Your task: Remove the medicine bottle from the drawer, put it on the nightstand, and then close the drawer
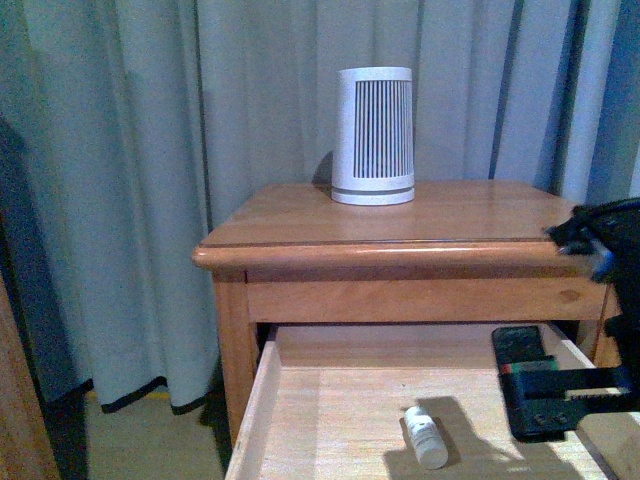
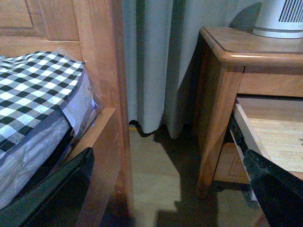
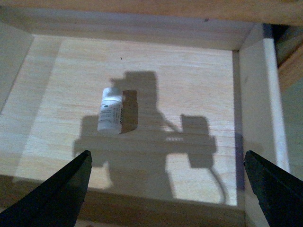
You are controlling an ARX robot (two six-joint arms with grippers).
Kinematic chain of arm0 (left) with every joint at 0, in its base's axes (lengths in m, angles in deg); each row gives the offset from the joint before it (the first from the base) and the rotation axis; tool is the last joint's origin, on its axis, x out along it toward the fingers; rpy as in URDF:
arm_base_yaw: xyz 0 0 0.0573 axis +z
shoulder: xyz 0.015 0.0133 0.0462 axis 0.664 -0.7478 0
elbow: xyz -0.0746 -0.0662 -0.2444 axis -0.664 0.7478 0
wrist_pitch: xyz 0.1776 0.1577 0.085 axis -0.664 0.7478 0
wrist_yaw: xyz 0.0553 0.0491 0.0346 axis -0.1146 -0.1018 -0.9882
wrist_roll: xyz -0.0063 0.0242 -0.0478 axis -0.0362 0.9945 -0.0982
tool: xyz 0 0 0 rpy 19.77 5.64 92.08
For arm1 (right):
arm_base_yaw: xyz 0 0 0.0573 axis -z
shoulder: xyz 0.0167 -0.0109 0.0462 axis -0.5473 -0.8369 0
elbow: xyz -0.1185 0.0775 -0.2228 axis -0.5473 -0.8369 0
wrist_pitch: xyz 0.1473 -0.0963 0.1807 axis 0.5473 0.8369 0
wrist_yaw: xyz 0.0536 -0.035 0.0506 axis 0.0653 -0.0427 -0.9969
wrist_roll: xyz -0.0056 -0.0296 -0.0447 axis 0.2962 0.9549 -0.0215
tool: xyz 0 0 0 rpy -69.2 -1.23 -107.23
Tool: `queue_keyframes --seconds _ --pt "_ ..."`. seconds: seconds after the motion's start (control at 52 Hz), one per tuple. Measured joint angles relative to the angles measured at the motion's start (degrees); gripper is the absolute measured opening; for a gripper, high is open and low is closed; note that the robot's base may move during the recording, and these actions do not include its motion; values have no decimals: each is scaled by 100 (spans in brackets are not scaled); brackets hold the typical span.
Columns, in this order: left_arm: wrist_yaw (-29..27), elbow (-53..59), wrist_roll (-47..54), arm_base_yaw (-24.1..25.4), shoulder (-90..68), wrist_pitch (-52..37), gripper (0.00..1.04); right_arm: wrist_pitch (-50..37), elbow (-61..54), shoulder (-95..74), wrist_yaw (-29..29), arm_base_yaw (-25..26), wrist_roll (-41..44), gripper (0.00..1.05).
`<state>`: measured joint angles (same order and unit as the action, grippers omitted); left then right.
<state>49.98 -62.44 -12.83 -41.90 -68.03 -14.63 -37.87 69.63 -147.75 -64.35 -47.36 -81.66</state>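
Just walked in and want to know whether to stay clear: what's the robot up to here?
The top drawer of the nightstand is open, and the bottle lies on its side on the drawer floor. The right gripper hangs open over the drawer near it, touching nothing. The left gripper is open too, off beside the bed, holding nothing. The bottle is not yet on the nightstand top; only a slatted white cylinder stands there.
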Motion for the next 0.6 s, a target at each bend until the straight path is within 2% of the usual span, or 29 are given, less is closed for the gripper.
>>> queue_keyframes --seconds 0.327,0.596 --pt "0 0 -2 0 0 0 98 -262 1213 -1884 304 -400 -157 98" --pt "0 0 -2 0 0 -2 98 -428 1958 -2905 457 -518 -184 98"
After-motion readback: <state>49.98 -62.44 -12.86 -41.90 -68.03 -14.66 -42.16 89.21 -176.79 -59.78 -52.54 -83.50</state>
